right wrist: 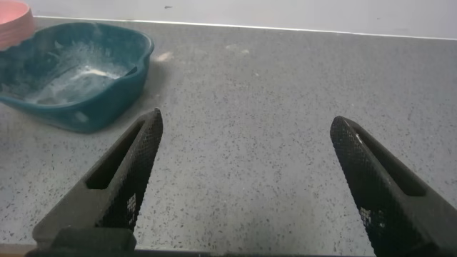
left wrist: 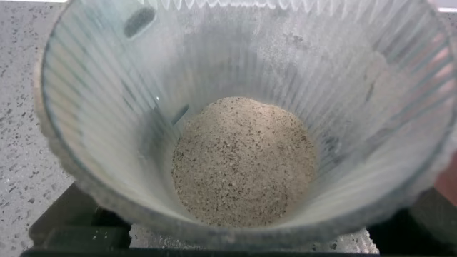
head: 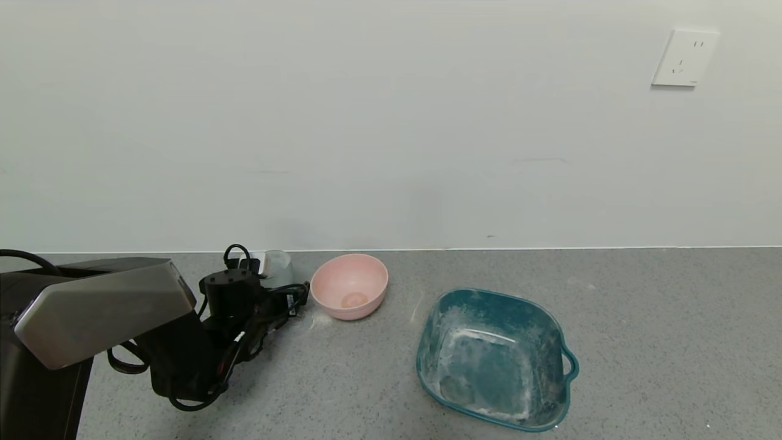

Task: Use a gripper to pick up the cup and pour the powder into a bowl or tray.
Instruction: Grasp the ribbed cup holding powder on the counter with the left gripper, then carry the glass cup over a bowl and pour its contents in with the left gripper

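Observation:
The ribbed pale blue-grey cup stands upright on the counter at the back left, just left of the pink bowl. My left gripper is open around it, with a white finger pad against its side. In the left wrist view the cup fills the frame and holds a small heap of greyish-white powder. The teal tray, smeared with white powder, sits to the right. My right gripper is open and empty above bare counter; it does not show in the head view.
The wall runs close behind the cup and bowl. A wall socket is at the upper right. In the right wrist view the tray and the bowl's edge lie beyond the gripper. A little powder is spilled by the bowl.

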Motion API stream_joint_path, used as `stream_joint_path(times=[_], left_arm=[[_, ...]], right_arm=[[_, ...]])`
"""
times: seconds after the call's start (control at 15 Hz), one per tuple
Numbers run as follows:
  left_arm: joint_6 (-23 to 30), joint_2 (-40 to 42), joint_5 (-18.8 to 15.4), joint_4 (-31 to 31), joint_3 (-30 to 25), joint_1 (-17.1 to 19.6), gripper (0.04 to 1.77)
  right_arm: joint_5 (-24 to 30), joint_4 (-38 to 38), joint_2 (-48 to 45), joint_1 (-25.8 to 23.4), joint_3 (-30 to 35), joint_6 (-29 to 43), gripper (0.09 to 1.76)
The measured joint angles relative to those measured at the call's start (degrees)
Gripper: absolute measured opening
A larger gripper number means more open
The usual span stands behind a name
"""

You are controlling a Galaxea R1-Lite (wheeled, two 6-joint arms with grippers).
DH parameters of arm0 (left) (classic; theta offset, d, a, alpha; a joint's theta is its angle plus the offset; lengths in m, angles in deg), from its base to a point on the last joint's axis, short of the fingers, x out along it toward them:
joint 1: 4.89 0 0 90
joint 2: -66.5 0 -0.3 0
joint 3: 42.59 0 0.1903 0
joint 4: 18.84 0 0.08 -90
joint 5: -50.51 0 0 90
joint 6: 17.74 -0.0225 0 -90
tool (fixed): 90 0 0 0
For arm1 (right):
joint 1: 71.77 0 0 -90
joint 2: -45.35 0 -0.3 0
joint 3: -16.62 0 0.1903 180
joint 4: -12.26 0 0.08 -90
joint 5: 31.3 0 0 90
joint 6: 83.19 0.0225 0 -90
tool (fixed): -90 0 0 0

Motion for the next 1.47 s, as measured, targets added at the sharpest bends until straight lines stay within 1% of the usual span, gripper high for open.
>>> stream_joint_path(times=[0.07,0.13,0.2,1.07,1.27,1.47], left_arm=[[0.07,0.0,0.02,-0.02,0.2,0.05,1.5],[0.07,-0.02,0.02,-0.06,0.33,0.11,1.38],[0.05,-0.04,0.0,-0.02,0.4,0.11,1.33],[-0.09,1.1,-0.09,-0.02,-0.45,0.15,1.31],[-0.39,2.93,0.13,-1.4,-0.83,0.24,1.31],[-0.69,6.42,0.3,-5.73,-0.74,0.63,1.31]], right_arm=[[-0.05,0.02,0.0,0.0,0.0,-0.02,1.71],[0.0,0.02,0.0,0.0,0.0,0.0,1.71],[0.0,0.02,0.0,0.0,0.0,-0.02,1.71],[0.0,0.02,0.0,0.0,0.0,-0.02,1.71],[-0.02,0.02,0.0,0.0,0.0,0.0,1.71],[0.0,0.0,0.0,0.0,0.0,-0.02,1.71]])
